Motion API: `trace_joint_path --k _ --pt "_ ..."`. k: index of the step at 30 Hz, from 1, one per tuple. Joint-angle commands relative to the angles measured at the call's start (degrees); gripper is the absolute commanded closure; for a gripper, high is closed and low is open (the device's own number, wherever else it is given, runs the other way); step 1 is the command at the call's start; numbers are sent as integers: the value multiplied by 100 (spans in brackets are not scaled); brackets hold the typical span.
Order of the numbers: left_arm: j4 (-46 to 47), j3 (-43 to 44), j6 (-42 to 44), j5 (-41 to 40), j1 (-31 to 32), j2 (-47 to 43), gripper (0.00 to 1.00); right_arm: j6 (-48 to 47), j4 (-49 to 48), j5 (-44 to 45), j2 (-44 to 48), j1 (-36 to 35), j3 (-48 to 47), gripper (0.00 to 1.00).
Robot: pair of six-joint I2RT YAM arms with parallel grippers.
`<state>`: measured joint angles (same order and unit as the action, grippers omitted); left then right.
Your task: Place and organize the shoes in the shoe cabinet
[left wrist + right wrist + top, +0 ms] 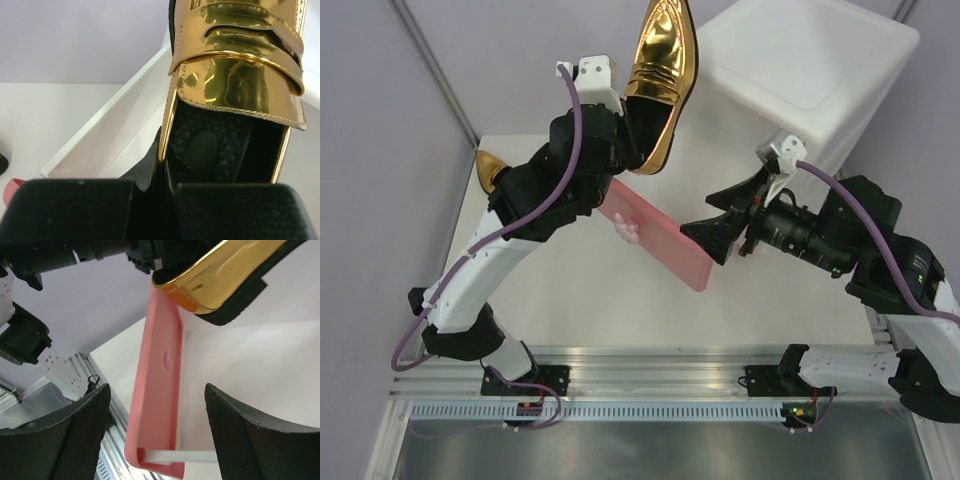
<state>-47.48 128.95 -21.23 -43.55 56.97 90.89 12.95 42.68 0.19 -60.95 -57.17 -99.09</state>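
**Inspector A:** Left side first. State of the fingers?

**Inspector B:** The left gripper (167, 187) is pressed together on the heel-end rim of the gold shoe (235, 85). One finger (75, 210) sits outside the wall and the other inside the dark lining. The shoe is clear of the table, heel end lowest and toe pointing away from the arm bases.

**A:** Arm pose?

**B:** The left arm is bent at the elbow over the table's left side, with the wrist raised and reaching forward. The shoe hangs over the left end of the pink drawer front (665, 245), which stands pulled out from the shoe cabinet (800, 70).

**A:** Right side?

**B:** The right gripper (156, 387) is spread wide and holds nothing. The drawer front's right end stands below its fingers (75, 435), not between them. The right arm reaches in from the right, its wrist roughly level.

**A:** Edges and room?

**B:** In the overhead view the shoe's toe lies close to the cabinet's left corner. The bunny knob (628, 228) faces the bases. The tip of a second gold shoe (490, 165) shows behind the left arm. White table (600, 310) shows between the drawer front and the bases.
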Motion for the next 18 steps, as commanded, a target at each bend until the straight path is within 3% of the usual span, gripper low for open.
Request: trace_joint_path --k 1,10,18 --pt "565 -18 -653 -233 -19 -239 98 -91 -540 956 582 -22 301 19" --pt "451 -510 -1137 -224 -10 -230 98 23 -655 2011 1401 -22 1225 18" --pt "310 -572 -1366 101 -19 -107 98 111 -646 2407 1858 -22 1743 18"
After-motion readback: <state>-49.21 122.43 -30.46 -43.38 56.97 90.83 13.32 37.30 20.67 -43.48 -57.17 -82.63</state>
